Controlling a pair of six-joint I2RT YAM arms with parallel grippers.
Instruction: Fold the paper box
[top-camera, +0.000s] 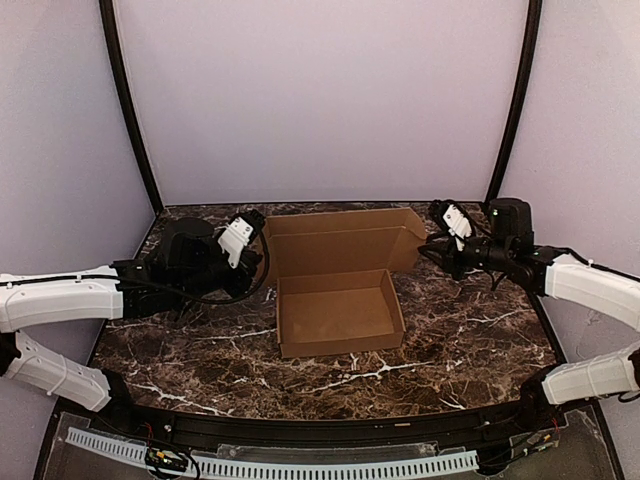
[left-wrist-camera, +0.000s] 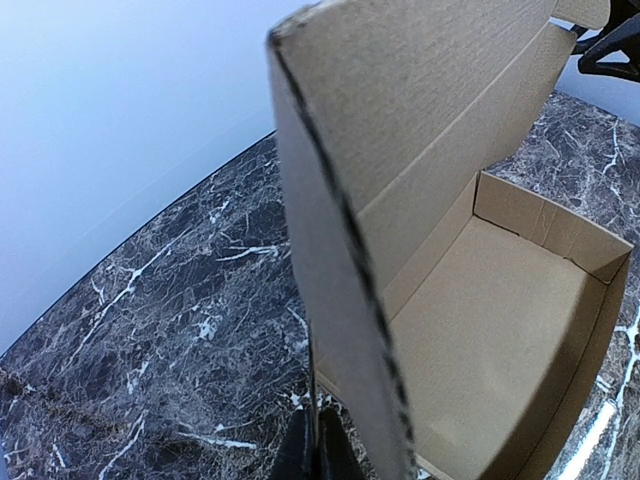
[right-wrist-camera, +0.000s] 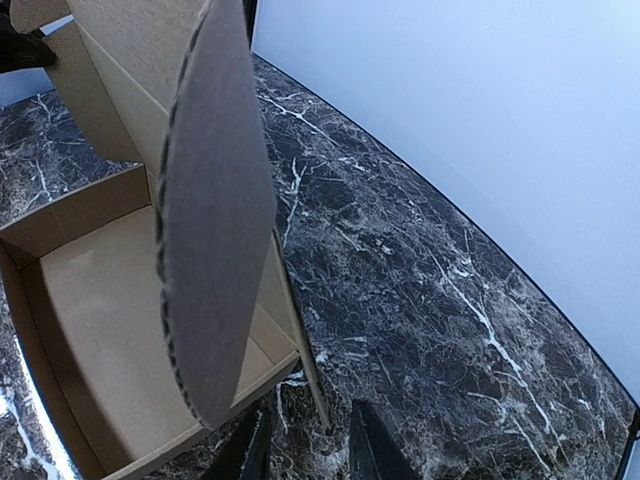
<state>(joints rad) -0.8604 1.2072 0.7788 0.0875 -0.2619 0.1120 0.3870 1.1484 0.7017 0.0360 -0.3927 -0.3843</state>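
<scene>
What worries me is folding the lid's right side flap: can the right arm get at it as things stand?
Likely yes: the right pincer is already at the edge of the right flap of the paper box, jaws apart, with nothing visible in between.

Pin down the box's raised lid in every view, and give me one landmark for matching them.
Top external: lid stands at centre, behind the tray.
Left wrist: lid fills the upper middle and right, one side flap edge-on in front.
Right wrist: lid at top left, the other side flap edge-on at centre-left.
Shared landmark: the tray, lower right in left wrist, lower left in right wrist.
</scene>
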